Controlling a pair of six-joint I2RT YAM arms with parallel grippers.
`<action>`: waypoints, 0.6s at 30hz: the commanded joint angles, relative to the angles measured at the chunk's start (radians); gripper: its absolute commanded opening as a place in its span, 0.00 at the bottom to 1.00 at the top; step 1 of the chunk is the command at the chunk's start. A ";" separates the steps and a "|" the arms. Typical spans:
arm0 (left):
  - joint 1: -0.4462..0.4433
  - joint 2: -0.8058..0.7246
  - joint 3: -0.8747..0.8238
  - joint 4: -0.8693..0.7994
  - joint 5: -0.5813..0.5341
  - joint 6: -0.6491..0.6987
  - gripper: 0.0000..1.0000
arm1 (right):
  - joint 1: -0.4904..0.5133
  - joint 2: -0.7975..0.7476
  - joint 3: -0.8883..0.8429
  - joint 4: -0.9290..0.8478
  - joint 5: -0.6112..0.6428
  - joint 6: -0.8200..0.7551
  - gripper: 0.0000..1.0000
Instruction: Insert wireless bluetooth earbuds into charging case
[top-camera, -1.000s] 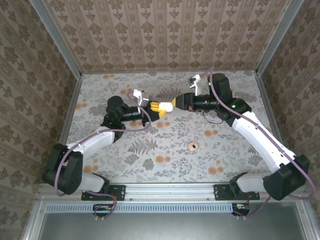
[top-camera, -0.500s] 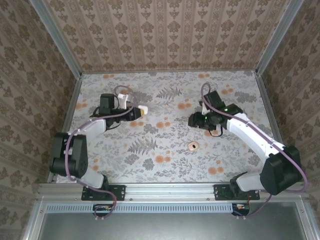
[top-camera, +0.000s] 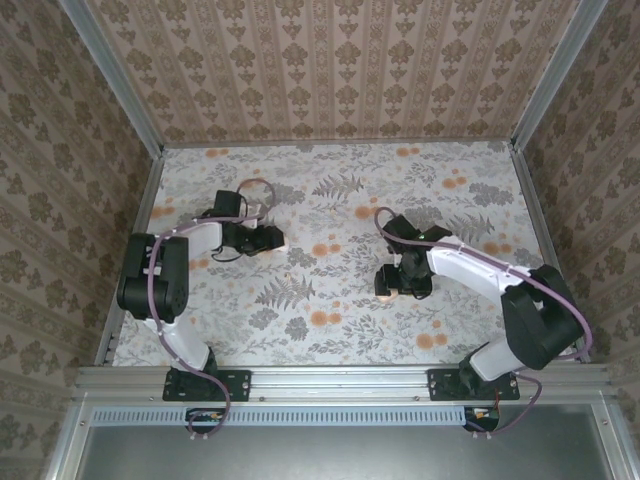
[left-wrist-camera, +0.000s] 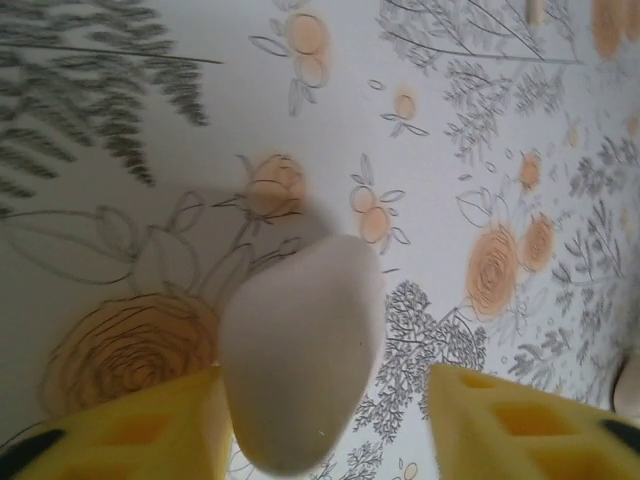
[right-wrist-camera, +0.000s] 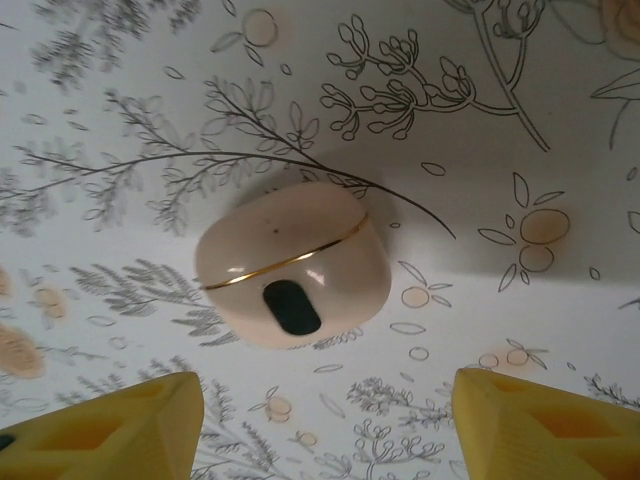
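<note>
Left wrist view: the left gripper (left-wrist-camera: 320, 400) has just spread its yellow fingers, and the white charging case (left-wrist-camera: 300, 360) now lies on the floral table (left-wrist-camera: 480, 120) between them. A second ago both arms met mid-table. Now the right gripper (right-wrist-camera: 325, 400) hangs, fingers well apart, over a pinkish-tan pod (right-wrist-camera: 292, 265). It looks like a set-down; whether the earbuds are inside, I cannot tell.

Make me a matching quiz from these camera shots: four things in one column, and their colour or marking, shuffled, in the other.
Things:
1. charging case
2. pinkish box
3. fingers of the right gripper
4. table cover

Colour or marking:
A. yellow
B. floral print
C. plain white
D. gold seam and a dark oval

Pairs: 1-C, 2-D, 3-A, 4-B
</note>
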 joint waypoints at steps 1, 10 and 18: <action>0.012 -0.060 0.025 -0.098 -0.073 0.042 0.60 | 0.011 0.040 0.028 -0.028 0.014 -0.028 0.70; 0.037 -0.185 0.017 -0.161 -0.139 0.083 0.62 | 0.037 0.124 0.073 -0.034 0.026 -0.047 0.73; 0.036 -0.249 -0.023 -0.114 -0.127 0.056 0.61 | 0.037 0.197 0.128 -0.022 0.041 -0.072 0.73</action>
